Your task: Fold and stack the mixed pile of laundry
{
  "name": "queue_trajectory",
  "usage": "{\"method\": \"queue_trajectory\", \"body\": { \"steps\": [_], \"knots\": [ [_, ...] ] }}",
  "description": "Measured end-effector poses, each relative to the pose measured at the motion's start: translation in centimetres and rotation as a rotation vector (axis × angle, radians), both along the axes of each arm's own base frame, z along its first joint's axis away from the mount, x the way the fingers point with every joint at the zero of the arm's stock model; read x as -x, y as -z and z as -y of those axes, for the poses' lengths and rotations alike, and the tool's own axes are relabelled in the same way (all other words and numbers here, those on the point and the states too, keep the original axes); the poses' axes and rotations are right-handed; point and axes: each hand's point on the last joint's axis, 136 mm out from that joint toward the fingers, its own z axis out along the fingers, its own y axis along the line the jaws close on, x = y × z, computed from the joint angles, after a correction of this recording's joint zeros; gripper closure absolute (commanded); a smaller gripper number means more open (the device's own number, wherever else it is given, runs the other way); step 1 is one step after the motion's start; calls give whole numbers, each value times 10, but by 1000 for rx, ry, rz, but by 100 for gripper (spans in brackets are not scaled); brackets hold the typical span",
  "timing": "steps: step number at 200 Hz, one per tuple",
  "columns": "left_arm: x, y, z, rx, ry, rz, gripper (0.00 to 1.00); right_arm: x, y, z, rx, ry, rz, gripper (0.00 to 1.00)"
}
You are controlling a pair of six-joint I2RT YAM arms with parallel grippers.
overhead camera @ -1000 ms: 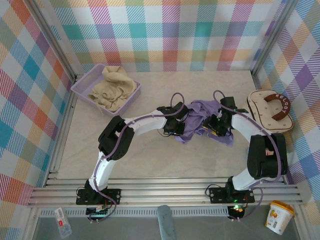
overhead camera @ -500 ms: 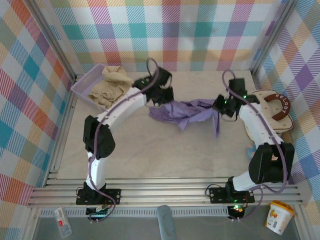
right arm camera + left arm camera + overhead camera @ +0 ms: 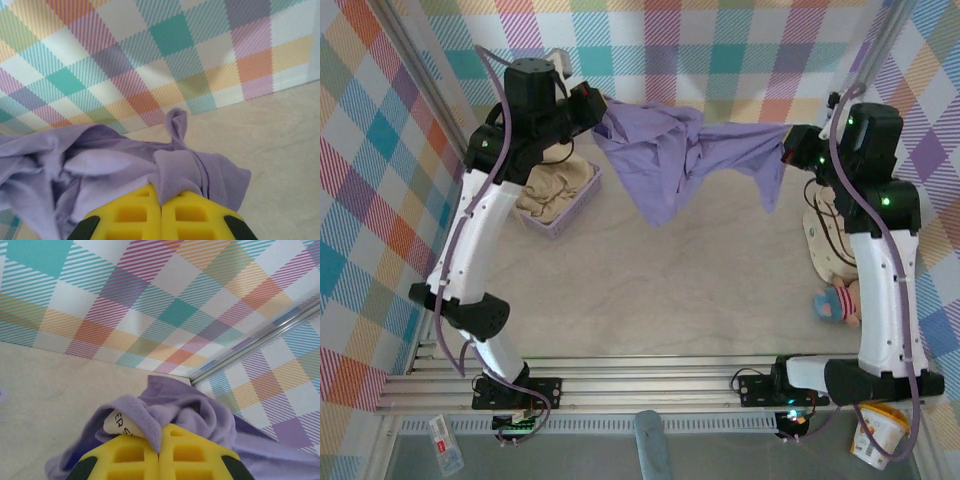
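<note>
**SPREADING THE T-SHIRT BEFORE THE FOLD**

The purple T-shirt (image 3: 665, 165) hangs in the air, stretched between both grippers, above and to the right of the basket (image 3: 565, 222). The left gripper (image 3: 598, 112), just above the basket, is clamped on a bunched edge of the cloth, and a white label (image 3: 117, 424) shows in the pinch. The right gripper (image 3: 788, 152), far to the right of the basket, is clamped on a gathered fold at the opposite end. The cream shirt (image 3: 548, 190) lies crumpled inside the basket.

Recommended handling: hold both grips level and draw them apart until the top edge runs straight. Then lower the cloth onto the table (image 3: 650, 300) right of the basket, hem first, so that it settles flat.

Materials: the T-shirt is thin, soft knit and sags in a deep, twisted drape between the grips. The finger pads (image 3: 130, 455) are yellow moulded plastic with recessed cells. The basket looks like rigid lilac plastic. The table surface is pale, smooth and faintly marbled.
</note>
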Motion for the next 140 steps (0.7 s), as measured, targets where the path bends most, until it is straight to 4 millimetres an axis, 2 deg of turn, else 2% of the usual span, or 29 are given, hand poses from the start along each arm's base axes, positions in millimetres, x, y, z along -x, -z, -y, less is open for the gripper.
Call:
{"method": "queue_trajectory", "body": {
  "steps": [12, 28, 30, 32, 40, 48, 50, 59, 62, 68, 81, 87, 99, 109, 119, 140],
  "knots": [
    [-4, 16, 0, -12, -8, -21, 100, -1, 25, 3, 5, 11, -56, 100],
    [-31, 56, 6, -57, -37, -90, 98, -9, 76, 2, 2, 16, -168, 100],
    [-36, 62, 7, -62, -42, -98, 94, -10, 85, 2, 2, 17, -187, 100],
    [-38, 66, 8, -67, -45, -103, 85, -12, 93, 2, 1, 18, -206, 100],
    [-61, 97, 13, -104, -68, -153, 36, -18, 128, 2, 2, 23, -283, 99],
    [-86, 133, 19, -134, -92, -220, 5, -26, 164, 3, 7, 32, -367, 80],
    [-92, 142, 21, -141, -97, -237, 1, -27, 174, 3, 10, 33, -390, 74],
    [-116, 183, 26, -166, -116, -308, 0, -33, 211, 7, 16, 48, -486, 55],
    [-125, 202, 27, -175, -126, -347, 0, -35, 225, 9, 20, 55, -524, 48],
    [-137, 230, 28, -189, -138, -398, 0, -40, 243, 13, 26, 69, -575, 39],
    [-150, 293, 25, -236, -157, -519, 0, -49, 275, 23, 36, 101, -662, 32],
    [-147, 317, 24, -263, -160, -578, 0, -50, 283, 26, 39, 109, -686, 30],
    [-133, 351, 15, -322, -160, -678, 0, -49, 290, 29, 40, 113, -708, 28],
    [-121, 363, 11, -350, -149, -720, 0, -47, 286, 31, 35, 118, -695, 27],
    [-99, 369, 8, -368, -125, -758, 0, -40, 281, 29, 27, 113, -675, 27],
    [-41, 359, 9, -351, -46, -785, 3, -13, 281, 23, -2, 92, -668, 25]
  ]
}}
